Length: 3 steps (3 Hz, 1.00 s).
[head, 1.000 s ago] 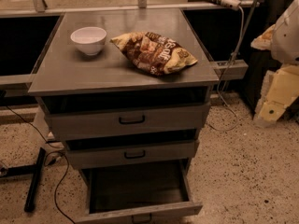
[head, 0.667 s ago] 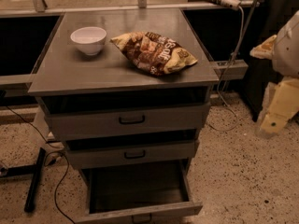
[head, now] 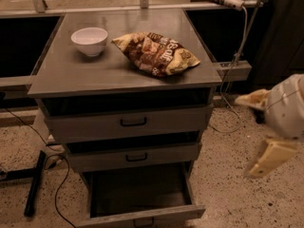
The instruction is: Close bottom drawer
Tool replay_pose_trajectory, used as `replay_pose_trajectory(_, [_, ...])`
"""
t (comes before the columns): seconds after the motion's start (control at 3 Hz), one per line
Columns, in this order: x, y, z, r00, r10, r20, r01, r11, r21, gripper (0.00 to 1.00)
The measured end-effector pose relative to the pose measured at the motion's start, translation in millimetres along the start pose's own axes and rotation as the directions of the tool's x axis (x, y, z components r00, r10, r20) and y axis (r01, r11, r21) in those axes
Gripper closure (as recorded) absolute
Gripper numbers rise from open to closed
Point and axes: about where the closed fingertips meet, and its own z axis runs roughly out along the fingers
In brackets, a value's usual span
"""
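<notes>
End effector (head: 244, 137) hangs at the right edge of the frame, beside the cabinet (head: 126, 75) and touching none of it. Its two cream fingers (head: 270, 156) are spread wide, one above the other, with nothing held between them. Down at bottom centre, the bottom drawer (head: 167, 213) sits pulled well out, its deep grey box on show and its small black handle (head: 143, 221) at the frame's lower edge. Above it, two wider drawer fronts. On the top surface, a white bowl (head: 89, 40) at upper left and a crumpled snack bag (head: 156, 53) just beside it; the bag's pale lettering is too creased to read.
</notes>
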Motion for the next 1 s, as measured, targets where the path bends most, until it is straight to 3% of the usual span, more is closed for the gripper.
replay_pose_trajectory(0.33, [12.6,16.7,42.7,0.997,-0.044,0.058,0.044,0.9990,0.013,0.42])
replay_pose_trajectory(0.67, [26.6,21.0,91.1,0.996,-0.045,0.079,0.045,0.9990,0.001,0.65])
replay_pose_trajectory(1.0, [27.8,19.3,94.3,0.996,-0.041,0.080,0.041,0.9991,0.008,0.88])
